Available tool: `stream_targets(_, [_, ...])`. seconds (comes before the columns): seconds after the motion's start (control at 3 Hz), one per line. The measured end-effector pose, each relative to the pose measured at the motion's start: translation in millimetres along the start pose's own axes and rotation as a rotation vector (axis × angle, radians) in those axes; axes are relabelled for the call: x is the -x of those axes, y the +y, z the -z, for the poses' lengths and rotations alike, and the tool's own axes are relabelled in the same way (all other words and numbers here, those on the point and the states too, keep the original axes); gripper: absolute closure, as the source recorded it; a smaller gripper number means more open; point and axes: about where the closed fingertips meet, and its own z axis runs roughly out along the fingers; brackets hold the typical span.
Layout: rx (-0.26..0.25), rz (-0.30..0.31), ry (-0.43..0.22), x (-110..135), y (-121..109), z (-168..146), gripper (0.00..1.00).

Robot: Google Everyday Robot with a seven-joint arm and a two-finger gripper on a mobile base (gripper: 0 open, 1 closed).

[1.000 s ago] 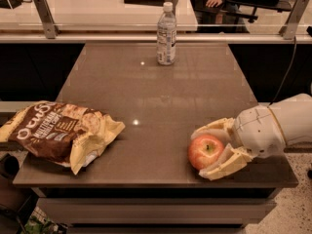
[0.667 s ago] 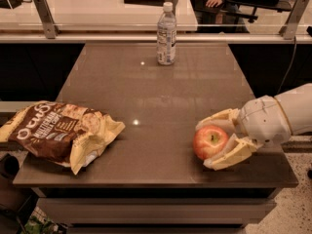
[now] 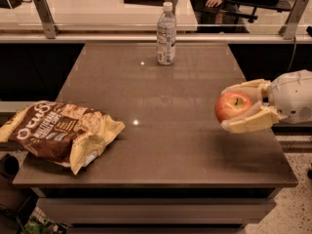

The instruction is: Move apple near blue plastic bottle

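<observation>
The apple (image 3: 233, 106), red with yellowish patches and a stem dimple, is held off the brown table (image 3: 161, 111) at its right side. My gripper (image 3: 228, 107) comes in from the right and is shut on the apple, one pale finger above it and one below. The blue plastic bottle (image 3: 166, 34), clear with a white cap and pale label, stands upright at the far middle of the table, well away from the apple.
A brown and yellow chip bag (image 3: 61, 133) lies at the table's front left, hanging over the left edge. A counter with a glass rail (image 3: 97, 28) runs behind the table. A person sits behind it at the back right.
My gripper has lifted the apple off the table and carried it up and toward the far side. The bottle and chip bag have not moved.
</observation>
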Motion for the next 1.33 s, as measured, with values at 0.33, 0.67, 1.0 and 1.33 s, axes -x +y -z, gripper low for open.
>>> stream_targets(0.33, [-0.154,-0.043,-0.004,17.1,-35.1,19.4,1.0])
stream_targets(0.67, [-0.277,-0.071,0.027,31.1,-71.5,25.3,1.0])
stream_targets(1.0, [-0.385,-0.106,0.045,40.3,-118.8,19.1,1.0])
stream_targets(1.33, [-0.384,-0.106,0.045,40.4,-118.8,19.1,1.0])
